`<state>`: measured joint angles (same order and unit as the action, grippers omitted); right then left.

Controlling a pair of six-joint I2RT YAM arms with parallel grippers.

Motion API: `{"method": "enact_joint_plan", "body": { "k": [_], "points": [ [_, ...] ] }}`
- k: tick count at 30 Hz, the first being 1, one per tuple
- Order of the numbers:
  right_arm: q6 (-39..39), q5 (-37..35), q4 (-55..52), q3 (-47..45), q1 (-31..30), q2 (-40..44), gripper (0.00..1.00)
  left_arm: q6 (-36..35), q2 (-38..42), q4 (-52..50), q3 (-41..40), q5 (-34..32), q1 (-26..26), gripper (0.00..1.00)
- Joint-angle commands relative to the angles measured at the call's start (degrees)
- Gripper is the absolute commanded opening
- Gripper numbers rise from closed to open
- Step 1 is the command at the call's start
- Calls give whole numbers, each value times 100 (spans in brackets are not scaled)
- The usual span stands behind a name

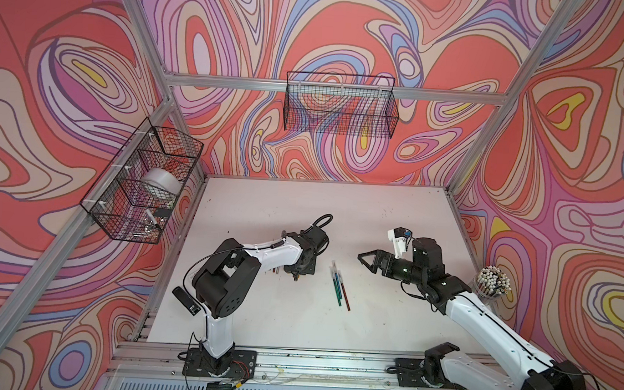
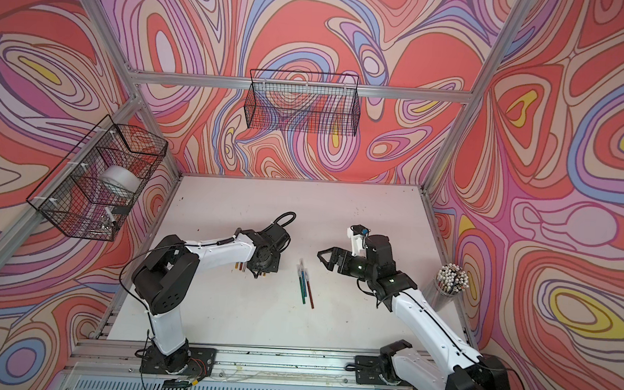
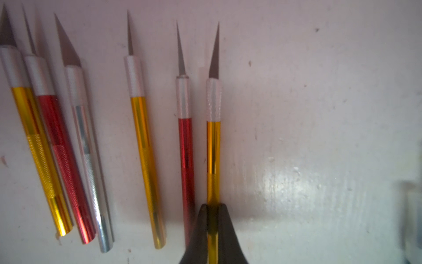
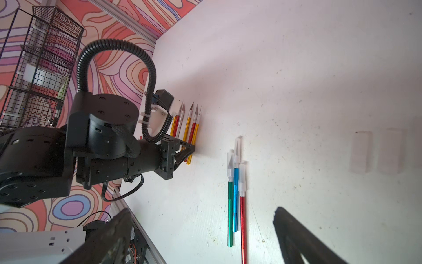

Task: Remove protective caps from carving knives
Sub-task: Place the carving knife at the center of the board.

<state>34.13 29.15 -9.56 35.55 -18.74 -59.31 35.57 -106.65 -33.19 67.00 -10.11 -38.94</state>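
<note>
My left gripper (image 3: 213,205) is shut on the handle of a gold carving knife (image 3: 213,146) with a bare blade, low over the table. Beside it lies a row of uncapped knives: a red one (image 3: 186,160), a gold one (image 3: 146,160), and a silver (image 3: 88,164), red and gold group. In both top views that gripper (image 1: 295,274) (image 2: 257,274) points down at the table's left middle. A green (image 4: 230,210), a blue (image 4: 235,196) and a red knife (image 4: 243,224) lie together mid-table, each with a whitish protective cap (image 4: 230,166). My right gripper (image 4: 201,210) (image 1: 362,260) hovers open and empty to their right.
Two faint translucent sleeves (image 4: 362,152) (image 4: 391,150) lie on the table beyond the capped knives. A clear cup of white-tipped sticks (image 1: 492,283) stands at the right edge. Wire baskets hang on the left wall (image 1: 140,181) and the back wall (image 1: 340,104).
</note>
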Motion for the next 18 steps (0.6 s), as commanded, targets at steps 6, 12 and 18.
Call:
{"method": "enact_joint_plan", "body": {
  "k": [6,12,18],
  "points": [
    [27,-98,-105,36,20,-78,98,-32,-92,-109,102,-63,44,11],
    [29,-69,-86,71,20,-125,98,-49,-27,-135,146,-44,53,16],
    [11,-36,-66,58,22,-153,98,-84,41,-205,234,-53,53,18]
  ]
}}
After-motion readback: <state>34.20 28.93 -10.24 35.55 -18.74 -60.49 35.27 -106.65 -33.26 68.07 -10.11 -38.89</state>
